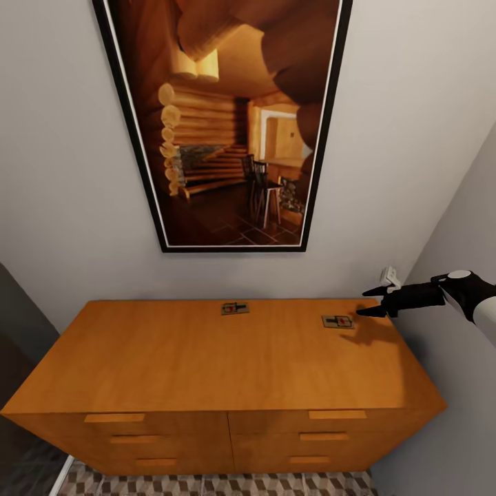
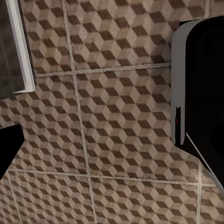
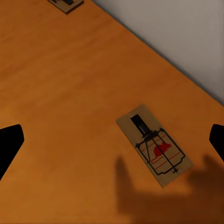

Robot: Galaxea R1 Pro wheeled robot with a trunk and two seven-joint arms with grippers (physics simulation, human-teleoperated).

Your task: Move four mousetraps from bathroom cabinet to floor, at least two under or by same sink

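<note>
Two mousetraps lie flat on the top of the orange-brown cabinet [image 1: 207,358], near the wall: one mousetrap [image 1: 235,308] at the middle, the other mousetrap [image 1: 338,321] to the right. My right gripper [image 1: 372,302] hovers open just right of and above the right-hand trap, casting a shadow beside it. The right wrist view has that trap [image 3: 154,145] between the spread fingertips [image 3: 9,144], and the edge of the other trap [image 3: 65,3] farther off. My left gripper [image 2: 112,149] hangs open and empty over the cube-patterned bathroom floor [image 2: 116,116].
A large black-framed picture [image 1: 227,124] hangs on the wall above the cabinet. A side wall [image 1: 461,227] stands close on the right, near my right arm. Drawer fronts with bar handles [image 1: 114,417] face me. A dark robot part [image 2: 203,88] and a grey shaded section [image 2: 11,46] border the floor tiles.
</note>
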